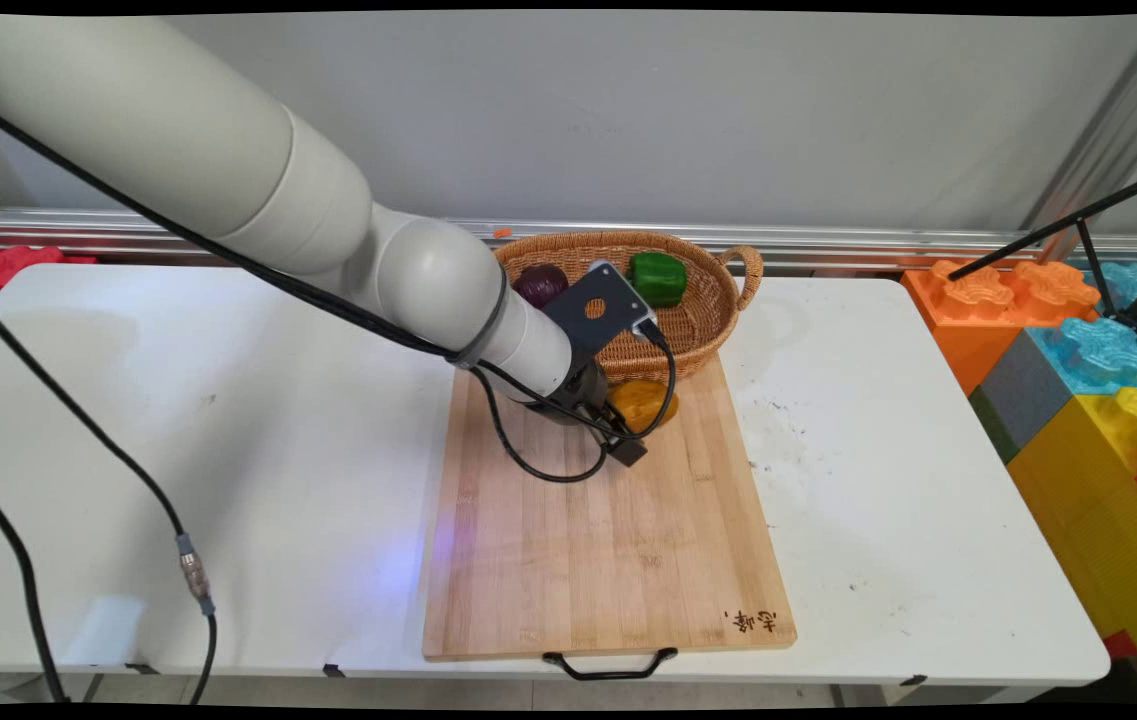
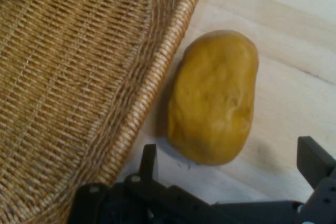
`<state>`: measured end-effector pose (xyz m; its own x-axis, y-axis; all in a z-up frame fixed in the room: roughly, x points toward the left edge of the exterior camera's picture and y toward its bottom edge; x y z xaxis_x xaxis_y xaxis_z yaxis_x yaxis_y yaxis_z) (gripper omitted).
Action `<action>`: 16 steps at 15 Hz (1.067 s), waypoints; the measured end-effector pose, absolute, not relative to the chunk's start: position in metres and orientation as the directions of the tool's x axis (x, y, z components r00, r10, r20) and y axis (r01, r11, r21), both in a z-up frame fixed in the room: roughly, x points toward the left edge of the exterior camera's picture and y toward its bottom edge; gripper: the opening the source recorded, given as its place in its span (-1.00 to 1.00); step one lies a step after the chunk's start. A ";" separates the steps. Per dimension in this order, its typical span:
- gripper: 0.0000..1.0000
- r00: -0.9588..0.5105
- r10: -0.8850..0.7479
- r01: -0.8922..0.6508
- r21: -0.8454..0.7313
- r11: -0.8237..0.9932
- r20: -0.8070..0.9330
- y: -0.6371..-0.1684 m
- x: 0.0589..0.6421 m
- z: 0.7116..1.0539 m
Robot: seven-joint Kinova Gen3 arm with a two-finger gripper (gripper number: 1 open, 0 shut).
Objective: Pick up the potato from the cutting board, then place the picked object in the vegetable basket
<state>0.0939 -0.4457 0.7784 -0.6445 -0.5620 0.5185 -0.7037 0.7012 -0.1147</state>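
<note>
The hand (image 2: 231,169) sits low over the wooden cutting board (image 1: 608,540) with its fingers spread wide, right by a lumpy yellow potato (image 2: 214,98). That potato's lying on its side on the board, tucked just beside the rim of the wicker basket (image 1: 698,320), which has a green pepper (image 1: 657,277) and something dark purple (image 1: 540,284) in it.
</note>
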 end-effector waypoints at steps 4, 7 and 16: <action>1.00 -0.629 -0.564 -0.714 -0.111 0.691 0.535 -0.447 0.089 0.771; 1.00 -0.621 -0.564 -0.718 -0.107 0.687 0.545 -0.447 0.086 0.767; -1.00 -0.619 -0.552 -0.710 -0.099 0.697 0.559 -0.443 0.081 0.758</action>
<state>0.0810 -0.4435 0.7584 -0.6190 -0.5520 0.5588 -0.7104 0.6968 -0.0986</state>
